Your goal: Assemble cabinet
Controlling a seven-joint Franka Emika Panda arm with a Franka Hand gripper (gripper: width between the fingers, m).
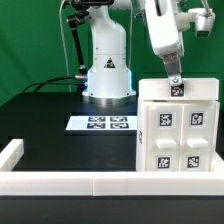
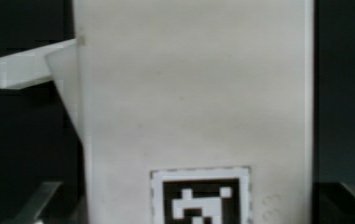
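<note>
Exterior view: we see the tool (image 1: 175,84) at the cabinet (image 1: 178,130) top, 3 o'clock on the counter (image 1: 50,125).
Wrist view: we see fingers (image 2: 35,203) spread wide beside a tagged panel (image 2: 192,100); contact unclear.

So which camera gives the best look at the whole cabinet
The exterior view. It shows the cabinet as a full white box with several square tags on its front, and the gripper at its top edge. The wrist view shows only one tall white face with a single tag.
</note>
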